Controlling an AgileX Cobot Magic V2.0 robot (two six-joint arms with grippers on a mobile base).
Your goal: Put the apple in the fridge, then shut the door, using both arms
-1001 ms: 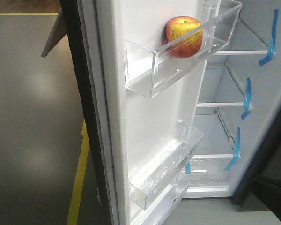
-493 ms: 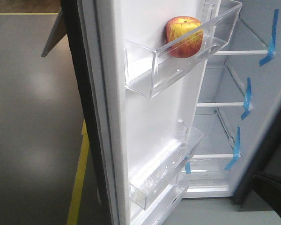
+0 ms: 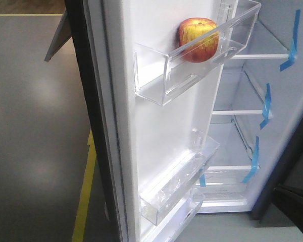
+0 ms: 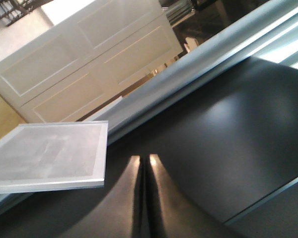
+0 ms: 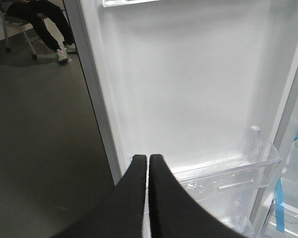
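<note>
The apple (image 3: 198, 39), red with yellow streaks, sits in the clear upper bin (image 3: 192, 75) on the white inside of the door (image 3: 161, 126), which stands open. To the right, the fridge (image 3: 242, 91) shows white shelves and blue tape strips. Neither gripper appears in the front view. My left gripper (image 4: 144, 159) is shut and empty, its tips close to a dark grey surface (image 4: 228, 139) that looks like the door's outside. My right gripper (image 5: 148, 158) is shut and empty, pointing at the door's white inner face (image 5: 188, 89) just above a lower clear bin (image 5: 228, 173).
A yellow line (image 3: 85, 196) runs along the grey floor left of the door. A grey flat panel (image 4: 49, 153) sticks out near the left gripper, with a white cabinet (image 4: 89, 54) behind. A seated person (image 5: 39, 20) is at the far left of the right wrist view.
The apple and the door stay put. Only a dark shape at the lower right edge of the front view shifts slightly.
</note>
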